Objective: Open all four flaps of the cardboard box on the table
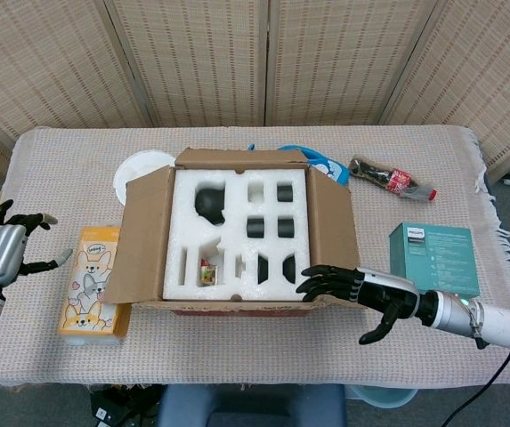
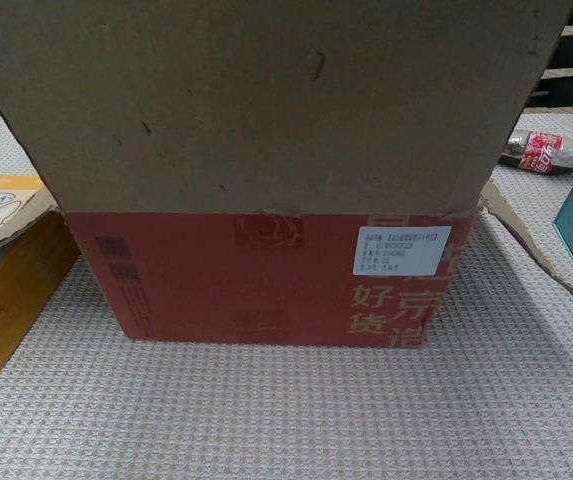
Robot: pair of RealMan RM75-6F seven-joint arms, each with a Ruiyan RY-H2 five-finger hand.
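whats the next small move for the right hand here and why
Probably keep pressing the front flap outward and down. In the head view the right hand sits at the cardboard box front edge; in the chest view that flap stands raised rather than folded down, while the other three look open.

Left hand: ribbed silver back, black fingers with pale tips, silver wrist. Right hand: glossy black, silver cuff, white forearm, black cable trailing beneath.
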